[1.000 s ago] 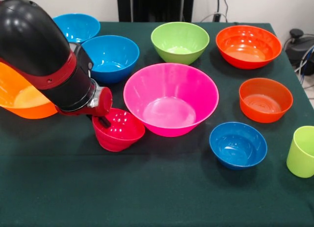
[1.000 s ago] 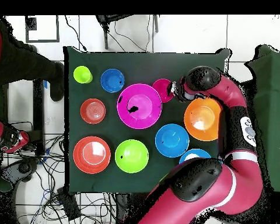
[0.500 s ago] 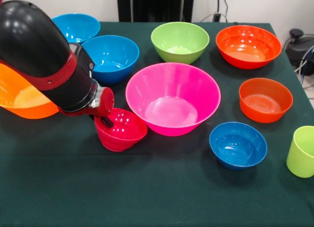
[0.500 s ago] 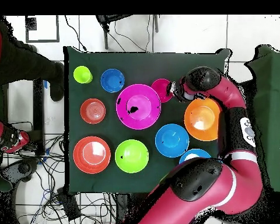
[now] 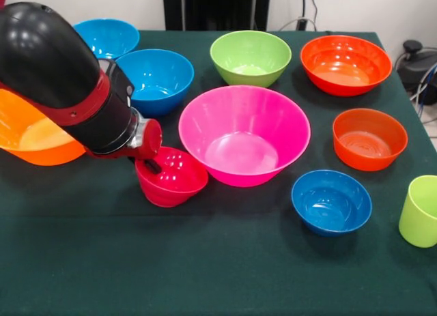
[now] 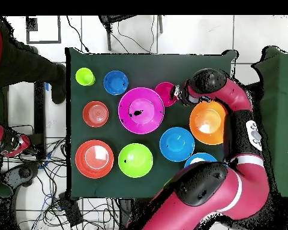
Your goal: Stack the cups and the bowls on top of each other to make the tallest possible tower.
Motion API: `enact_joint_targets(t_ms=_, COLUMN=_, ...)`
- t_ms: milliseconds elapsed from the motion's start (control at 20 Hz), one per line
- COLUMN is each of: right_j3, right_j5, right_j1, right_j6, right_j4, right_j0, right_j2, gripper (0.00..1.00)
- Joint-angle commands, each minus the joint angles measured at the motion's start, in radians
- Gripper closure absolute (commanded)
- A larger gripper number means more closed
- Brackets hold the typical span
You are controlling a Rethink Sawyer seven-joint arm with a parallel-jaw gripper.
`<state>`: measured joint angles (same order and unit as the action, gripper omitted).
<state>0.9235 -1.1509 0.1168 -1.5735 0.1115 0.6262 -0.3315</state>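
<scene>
Bowls fill the front view: the small crimson bowl [image 5: 172, 177] sits tilted at left of centre, its rim touching the large pink bowl [image 5: 244, 134]. The gripper [image 5: 146, 164] reaches over the crimson bowl's far-left rim, one finger inside, apparently clamped on the wall (the outer finger is hidden). The lime cup [image 5: 419, 211] stands at the right edge, well apart.

Overhead, the crimson bowl [image 6: 166, 91] lies at upper centre between the pink bowl [image 6: 141, 110] and the gripper [image 6: 177, 94]; no tower is started. Glossy thin plastic should be light, stiff and slippery, so a rim pinch seems the best hold.
</scene>
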Motion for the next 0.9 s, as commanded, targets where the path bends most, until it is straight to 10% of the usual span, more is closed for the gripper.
enact_joint_targets(t_ms=50, right_j3=0.046, right_j5=-0.203, right_j1=-0.077, right_j6=0.075, right_j4=0.06, right_j0=-0.057, right_j2=0.011, gripper=1.0)
enact_joint_targets(t_ms=900, right_j3=0.041, right_j5=-0.095, right_j1=-0.122, right_j6=0.146, right_j4=0.03, right_j0=-0.029, right_j2=-0.062, gripper=1.0)
